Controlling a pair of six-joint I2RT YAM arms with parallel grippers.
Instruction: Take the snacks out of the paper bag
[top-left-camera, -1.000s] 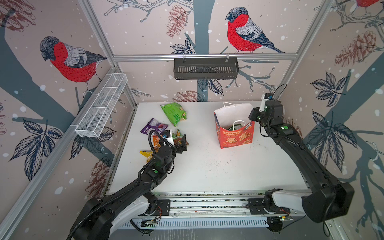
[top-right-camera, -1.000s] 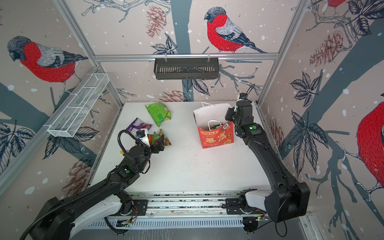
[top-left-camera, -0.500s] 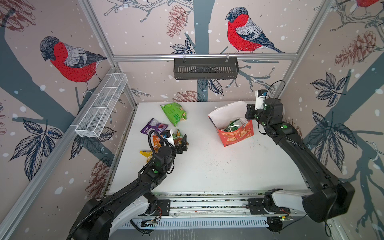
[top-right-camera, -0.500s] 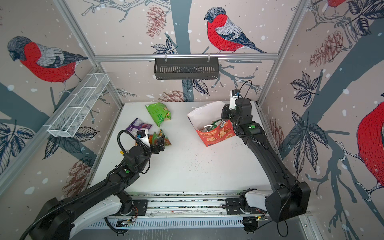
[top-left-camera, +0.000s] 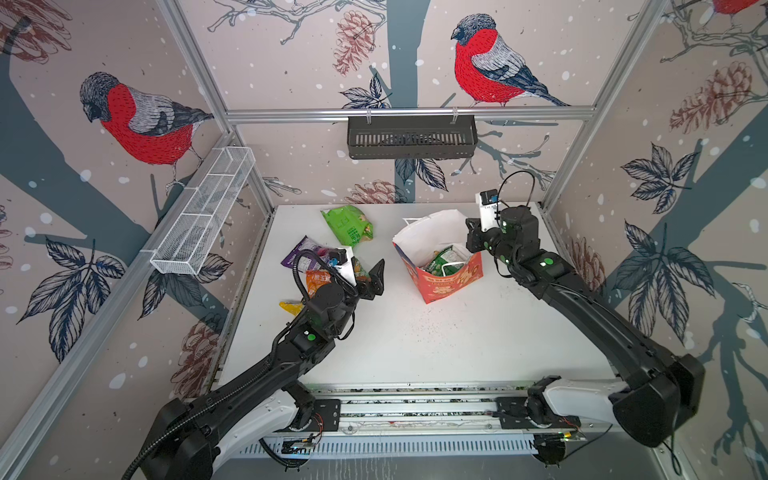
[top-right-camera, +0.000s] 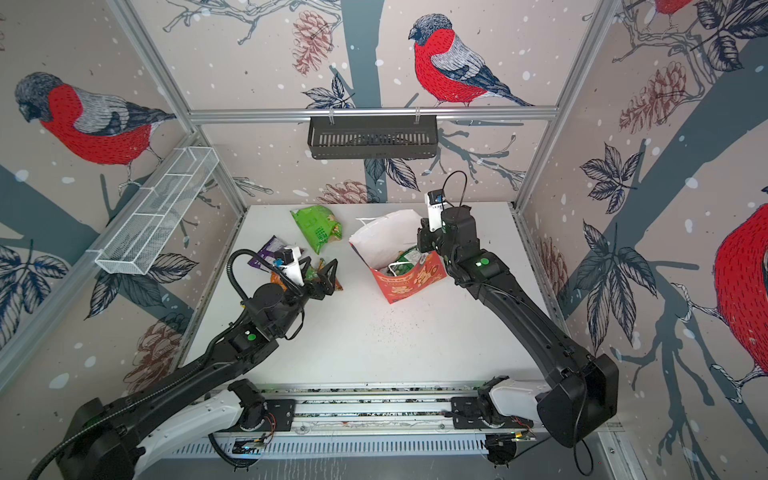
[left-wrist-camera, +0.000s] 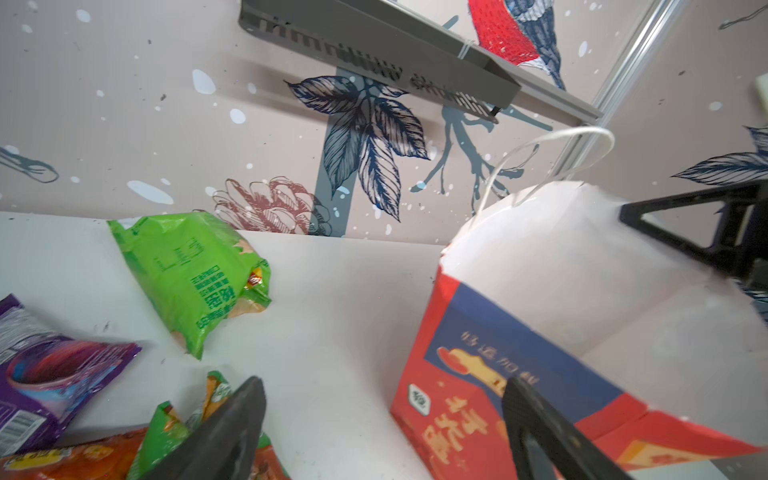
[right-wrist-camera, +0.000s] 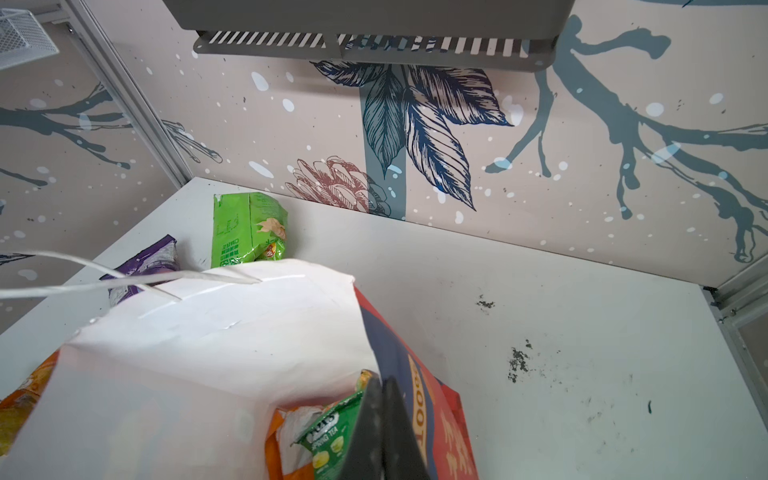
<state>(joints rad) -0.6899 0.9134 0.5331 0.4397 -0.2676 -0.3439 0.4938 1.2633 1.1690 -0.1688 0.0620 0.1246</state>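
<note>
Visibly red paper bag (top-left-camera: 451, 282) tilted; right jaws pinching its rim; left jaws apart.

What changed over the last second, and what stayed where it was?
The right gripper, shut on the paper bag at its rim, tipped it from upright over toward the left arm's side. The open left gripper rose a little. The green packet and purple packet stayed put.

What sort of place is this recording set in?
Probably a purpose-built robot test booth, not a home: aluminium frame holding bird-print wall panels, left arm and right arm mounted on a rail fronting a white table.
</note>
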